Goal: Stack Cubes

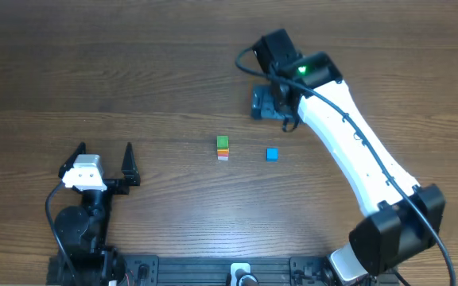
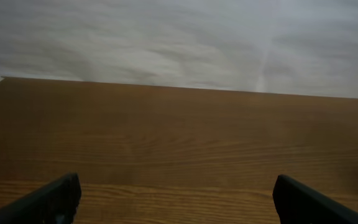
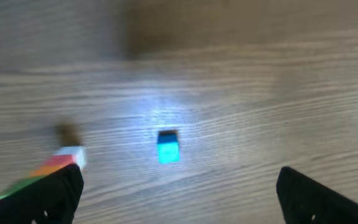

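A small stack (image 1: 223, 148) with a green cube on top of orange and pale ones stands near the table's middle; in the right wrist view the stack (image 3: 55, 165) lies beside one finger. A lone blue cube (image 1: 272, 154) sits just right of it, and the blue cube (image 3: 168, 147) is between and beyond the fingers. My right gripper (image 1: 275, 103) hovers raised beyond the cubes, open and empty. My left gripper (image 1: 103, 159) rests open at the near left, far from the cubes, holding nothing.
The wooden table (image 1: 133, 63) stretches bare around the cubes. In the left wrist view the table's far edge (image 2: 179, 87) meets a pale wall.
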Controlling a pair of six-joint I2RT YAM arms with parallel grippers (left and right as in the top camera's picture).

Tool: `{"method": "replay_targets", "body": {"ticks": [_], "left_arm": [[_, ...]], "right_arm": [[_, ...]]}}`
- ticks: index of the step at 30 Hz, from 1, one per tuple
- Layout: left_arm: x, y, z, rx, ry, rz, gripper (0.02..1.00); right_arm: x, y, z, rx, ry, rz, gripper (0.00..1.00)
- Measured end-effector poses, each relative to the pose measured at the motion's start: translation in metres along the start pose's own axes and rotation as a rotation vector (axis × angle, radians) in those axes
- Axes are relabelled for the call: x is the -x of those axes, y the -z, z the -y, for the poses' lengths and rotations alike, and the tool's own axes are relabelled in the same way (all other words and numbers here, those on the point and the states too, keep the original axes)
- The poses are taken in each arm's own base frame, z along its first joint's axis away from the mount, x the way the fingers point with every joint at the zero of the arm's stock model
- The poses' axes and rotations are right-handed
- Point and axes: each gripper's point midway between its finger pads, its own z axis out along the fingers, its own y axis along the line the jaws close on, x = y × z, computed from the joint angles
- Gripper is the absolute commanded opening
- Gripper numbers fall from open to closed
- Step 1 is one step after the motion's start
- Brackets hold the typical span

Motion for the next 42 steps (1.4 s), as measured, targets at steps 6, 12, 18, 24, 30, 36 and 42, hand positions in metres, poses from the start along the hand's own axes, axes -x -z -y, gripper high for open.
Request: {"method": "replay_targets", "body": {"ticks": [6, 12, 18, 24, 30, 36, 42], "left_arm": [[0.000, 0.000, 0.000, 0.000, 0.000, 0.000, 1.000], [0.000, 0.000, 0.000, 0.000, 0.000, 0.000, 1.000], [0.000, 0.000, 0.000, 0.000, 0.000, 0.000, 1.000], [0.000, 0.000, 0.000, 0.000, 0.000, 0.000, 1.000], [0.000, 0.000, 0.000, 0.000, 0.000, 0.000, 1.000], [0.000, 0.000, 0.000, 0.000, 0.000, 0.000, 1.000], [0.000, 0.000, 0.000, 0.000, 0.000, 0.000, 0.998]], "right_arm": [[-0.032, -0.066, -0.002, 0.046, 0.025, -0.072, 0.993], [-0.056, -0.094, -0.003, 0.076, 0.045, -0.114, 0.993], [-0.062, -0.105, -0.006, 0.094, 0.054, -0.106, 0.982], [-0.073, -0.115, -0.010, 0.101, 0.076, -0.107, 0.952], [-0.078, -0.120, -0.012, 0.101, 0.091, -0.112, 0.866], [-0.084, -0.124, -0.011, 0.095, 0.098, -0.123, 0.663], [-0.084, -0.125, -0.012, 0.096, 0.101, -0.122, 0.487]]}}
